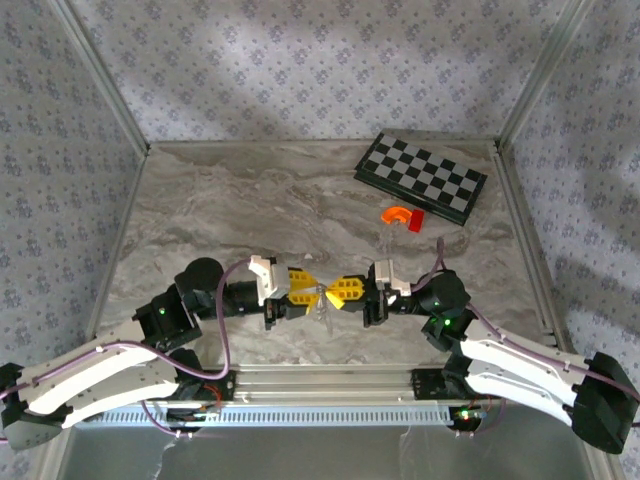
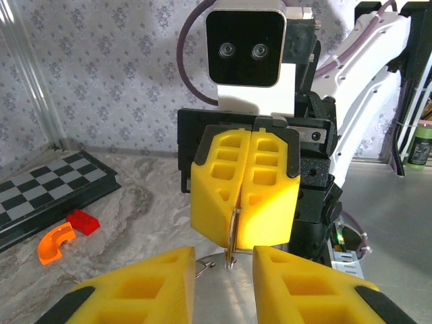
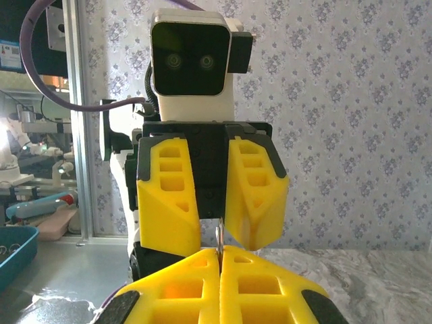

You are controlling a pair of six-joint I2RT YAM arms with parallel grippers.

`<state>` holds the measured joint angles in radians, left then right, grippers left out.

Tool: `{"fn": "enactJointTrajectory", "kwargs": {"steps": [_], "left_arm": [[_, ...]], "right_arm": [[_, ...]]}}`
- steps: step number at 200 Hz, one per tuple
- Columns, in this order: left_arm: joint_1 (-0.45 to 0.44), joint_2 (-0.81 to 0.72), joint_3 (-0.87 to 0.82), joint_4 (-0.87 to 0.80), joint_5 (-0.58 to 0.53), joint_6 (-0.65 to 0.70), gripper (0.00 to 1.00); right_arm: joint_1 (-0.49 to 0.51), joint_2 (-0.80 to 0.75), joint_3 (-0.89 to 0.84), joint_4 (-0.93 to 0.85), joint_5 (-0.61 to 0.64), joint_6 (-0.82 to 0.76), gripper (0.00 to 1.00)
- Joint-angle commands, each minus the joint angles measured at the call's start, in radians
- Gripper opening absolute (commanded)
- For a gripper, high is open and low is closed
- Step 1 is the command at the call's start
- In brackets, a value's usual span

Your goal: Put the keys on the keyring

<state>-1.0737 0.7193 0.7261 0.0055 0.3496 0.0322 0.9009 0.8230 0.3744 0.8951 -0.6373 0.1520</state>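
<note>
Plainly the right gripper (image 1: pixel 341 293) had its jaws shut on the thin keyring (image 2: pixel 231 237), probably light and slippery, best pinched at its rim. On the left gripper (image 3: pixel 212 237) the jaws stood part-open, empty.

Left gripper (image 1: pixel 316 292), jaws parted, faces right gripper (image 1: pixel 331 292), jaws pressed together.
</note>
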Motion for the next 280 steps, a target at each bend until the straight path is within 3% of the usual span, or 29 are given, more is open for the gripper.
{"fn": "enactJointTrajectory", "kwargs": {"steps": [1,34,108,129,158,194,221,246,280], "left_arm": [[-0.007,0.005,0.003,0.06,0.042,-0.012,0.28],[-0.006,0.012,0.003,0.067,0.059,-0.017,0.25],[-0.007,0.034,0.018,0.077,0.074,-0.022,0.0],[-0.006,0.039,0.026,0.062,0.063,-0.016,0.0],[-0.007,0.035,0.037,0.011,0.026,0.004,0.0],[-0.006,0.066,0.09,-0.112,-0.004,0.047,0.0],[-0.007,0.093,0.11,-0.147,-0.012,0.059,0.0],[-0.006,0.106,0.115,-0.158,-0.023,0.068,0.0],[-0.007,0.115,0.119,-0.158,-0.023,0.075,0.0]], "right_arm": [[-0.003,0.001,-0.003,0.074,-0.015,0.024,0.0],[-0.004,0.002,-0.003,0.08,-0.015,0.029,0.0],[-0.003,-0.001,-0.008,0.064,-0.003,0.028,0.0],[-0.004,-0.025,-0.007,0.002,0.022,-0.005,0.0],[-0.004,-0.099,-0.001,-0.171,0.097,-0.087,0.18],[0.033,-0.156,0.079,-0.493,0.206,-0.268,0.2],[0.051,-0.165,0.078,-0.52,0.221,-0.301,0.22],[0.057,-0.164,0.074,-0.534,0.231,-0.307,0.36],[0.062,-0.163,0.077,-0.548,0.243,-0.319,0.35]]}}
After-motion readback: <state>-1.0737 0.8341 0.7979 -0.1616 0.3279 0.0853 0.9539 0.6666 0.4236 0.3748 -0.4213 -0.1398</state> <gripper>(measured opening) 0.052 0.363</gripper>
